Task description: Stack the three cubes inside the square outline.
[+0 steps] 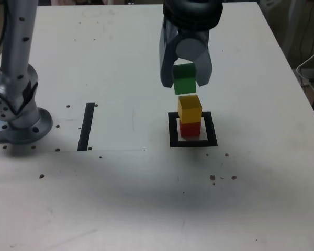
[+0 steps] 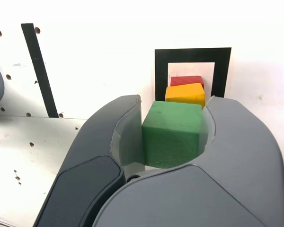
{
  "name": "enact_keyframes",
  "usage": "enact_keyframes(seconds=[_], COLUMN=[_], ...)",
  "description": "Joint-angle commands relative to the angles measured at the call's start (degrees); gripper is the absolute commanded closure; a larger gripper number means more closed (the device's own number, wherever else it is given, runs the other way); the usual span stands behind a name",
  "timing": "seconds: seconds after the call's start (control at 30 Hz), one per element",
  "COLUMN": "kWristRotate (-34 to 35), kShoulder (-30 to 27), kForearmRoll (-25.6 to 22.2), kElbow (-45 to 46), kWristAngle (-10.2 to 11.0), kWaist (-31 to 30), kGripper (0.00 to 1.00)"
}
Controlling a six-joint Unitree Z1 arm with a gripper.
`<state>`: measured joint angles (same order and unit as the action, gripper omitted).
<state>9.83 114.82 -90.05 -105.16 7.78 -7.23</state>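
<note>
The yellow cube [image 1: 190, 110] is stacked on the red cube [image 1: 190, 129] inside the square outline [image 1: 212, 129]; above the yellow cube, the green cube [image 1: 184, 79] is held by the gripper [image 1: 184, 83].
</note>
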Motion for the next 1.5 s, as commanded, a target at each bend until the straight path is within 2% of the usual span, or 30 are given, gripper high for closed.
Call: enact_keyframes(seconds=[0.0, 0.57, 0.83, 1.47], kWristRotate=[0.16, 0.36, 0.27, -0.34], kShoulder=[0.77, 2.61, 3.49, 3.26], kForearmRoll=[-1.1, -0.41, -0.14, 0.26], kElbow=[-0.03, -0.38, -0.34, -0.26], kWristAngle=[-0.05, -0.97, -1.35, -1.46], kWaist=[-0.07, 0.28, 0.28, 0.37], kGripper=[0.86, 0.8, 0.63, 0.11])
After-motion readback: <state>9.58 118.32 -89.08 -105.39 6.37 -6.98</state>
